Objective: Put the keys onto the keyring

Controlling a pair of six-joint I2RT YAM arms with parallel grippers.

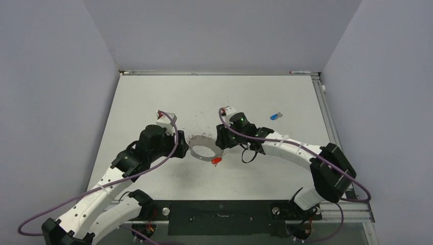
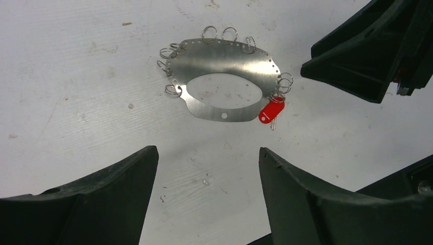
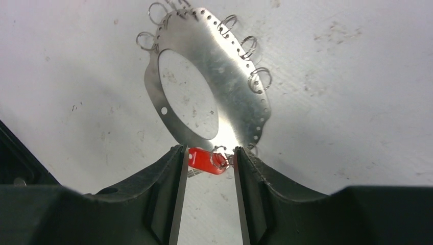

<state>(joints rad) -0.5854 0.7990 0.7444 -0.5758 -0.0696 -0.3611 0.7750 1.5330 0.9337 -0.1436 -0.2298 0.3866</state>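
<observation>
The keyring (image 2: 224, 61) lies flat on the worktop (image 1: 153, 102), with the red key (image 2: 270, 111) at a rim loop. The blue key (image 1: 275, 116) lies well apart. It looks tiny, light and slippery, so I would pinch its head. Left fingers (image 2: 102, 204) are wide, right fingers (image 3: 153, 204) narrower, both empty.

Items counted. The scene held two arms, a left arm (image 1: 102, 186) and a right arm (image 1: 291, 148). Each bore one gripper, making two: the left gripper (image 2: 207, 153) and the right gripper (image 3: 208, 153). There were two keys, one red key (image 2: 270, 111) and one blue key (image 1: 275, 116), and one keyring (image 2: 224, 61). Its wire loops (image 2: 230, 33) numbered roughly ten; overlaps prevented an exact count. One table (image 1: 153, 102) lay beneath.
</observation>
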